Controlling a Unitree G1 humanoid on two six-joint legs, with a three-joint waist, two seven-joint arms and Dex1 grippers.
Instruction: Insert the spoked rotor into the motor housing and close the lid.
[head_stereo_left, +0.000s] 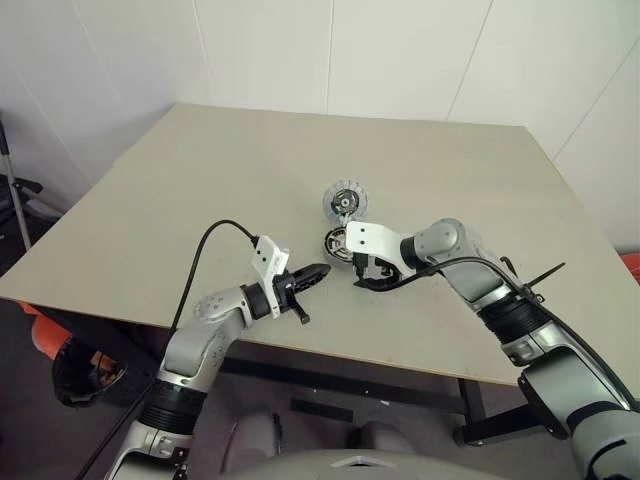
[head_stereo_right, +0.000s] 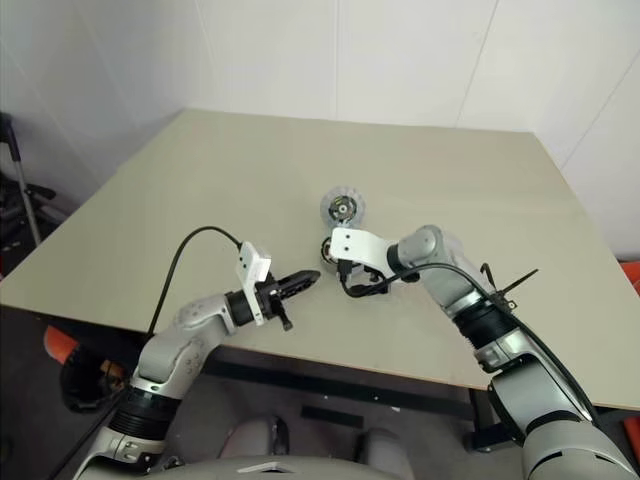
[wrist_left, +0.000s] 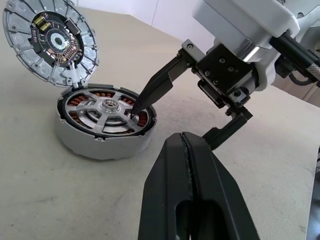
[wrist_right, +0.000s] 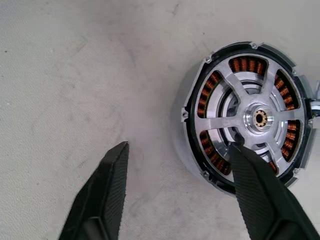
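Left gripper (head_stereo_left: 312, 272): my fingers are pressed together on nothing, hanging level just left of the housing and pointing at it. I judge it is parked there to keep out of the way while watching the work.

Housing (wrist_left: 102, 131): squat round cup on the table (head_stereo_left: 200, 180), pale outer wall, dark rim, copper-brown windings showing through the gaps.

Rotor (wrist_right: 250, 116): already seated flat inside the housing, hub centred. Silver, six spokes, small brassy bore in the middle; it looks level with the rim, so I judge the insertion done.

Lid (wrist_left: 50, 40): standing open on the housing's far edge, tilted back as if hinged there. Grey segmented rim, dark centre with small components. It is not yet closed.

Right gripper (wrist_right: 177, 192): my fingers are spread, pinching nothing. One tip rests on the rotor inside the housing, near its rim; the other hangs outside the housing wall over bare table. I judge this straddle is for gripping the housing by its wall to shift it before I reach for the lid.
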